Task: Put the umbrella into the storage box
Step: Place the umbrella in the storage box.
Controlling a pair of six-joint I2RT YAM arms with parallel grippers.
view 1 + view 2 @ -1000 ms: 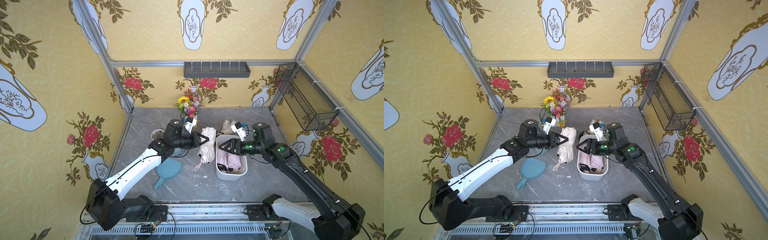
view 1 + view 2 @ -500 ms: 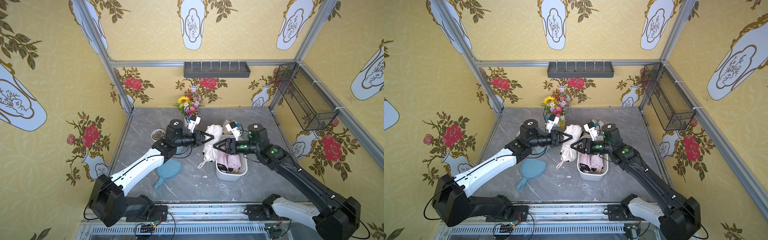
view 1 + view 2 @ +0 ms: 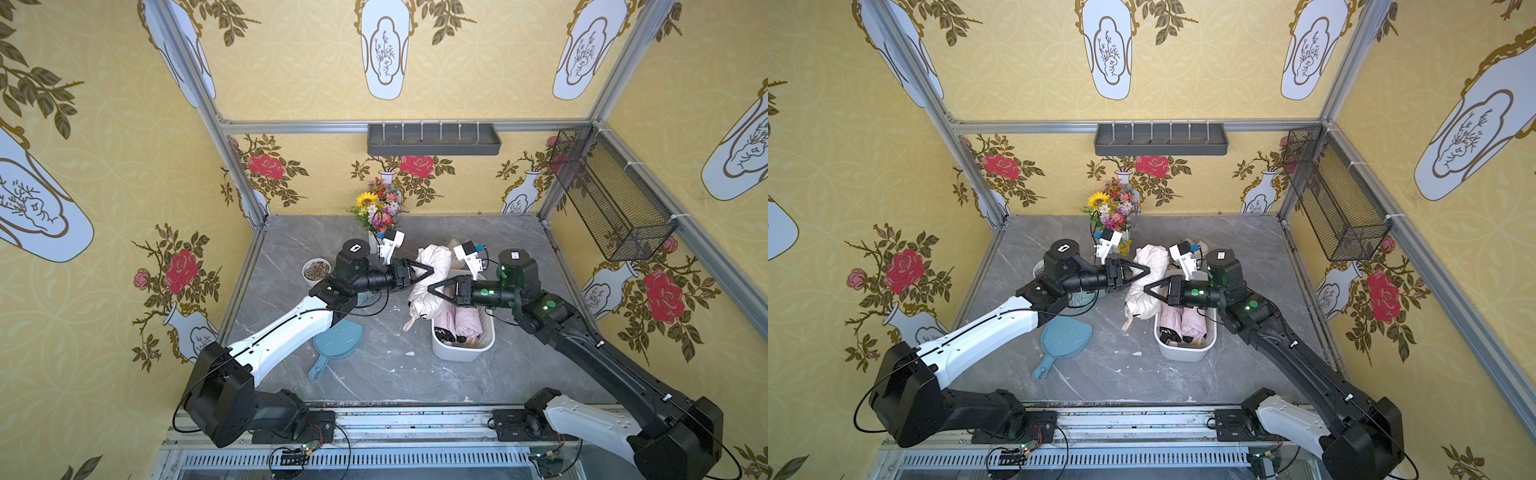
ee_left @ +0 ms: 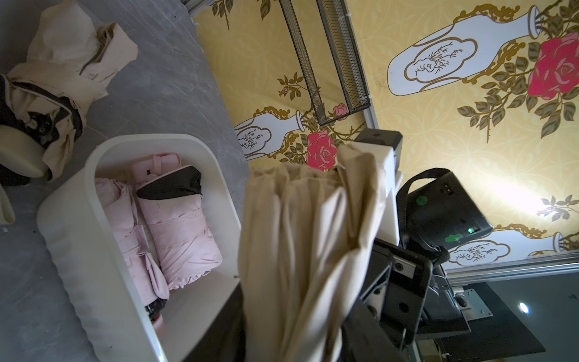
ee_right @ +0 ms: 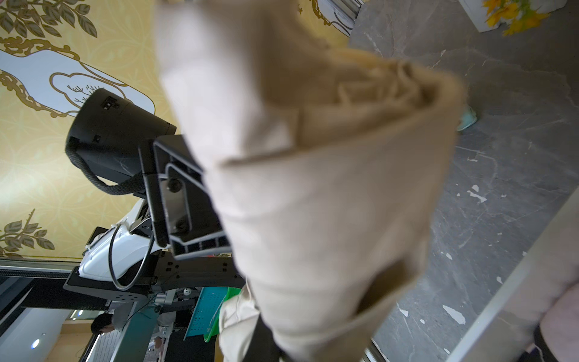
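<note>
A folded cream umbrella (image 3: 420, 302) (image 3: 1144, 305) hangs above the table, just left of the storage box (image 3: 457, 354) (image 3: 1183, 354), a white tub holding two pink folded umbrellas (image 3: 459, 326). My right gripper (image 3: 429, 289) (image 3: 1145, 287) comes in from the right over the box and is shut on the cream umbrella's fabric (image 5: 313, 188). From the left, my left gripper (image 3: 432, 272) (image 3: 1148, 270) has its jaws apart on either side of the same umbrella (image 4: 297, 250). The fabric hides both sets of fingertips in the wrist views.
Another cream umbrella (image 4: 56, 78) lies behind the box. A blue paddle-shaped fan (image 3: 336, 340) lies under the left arm, and a pot of pebbles (image 3: 316, 270) sits beside it. Flowers (image 3: 376, 208) stand at the back. A wire basket (image 3: 611, 199) hangs on the right wall.
The right gripper reached left to the umbrella and shut on it. The left gripper carried the umbrella slightly right, and its jaws have widened.
</note>
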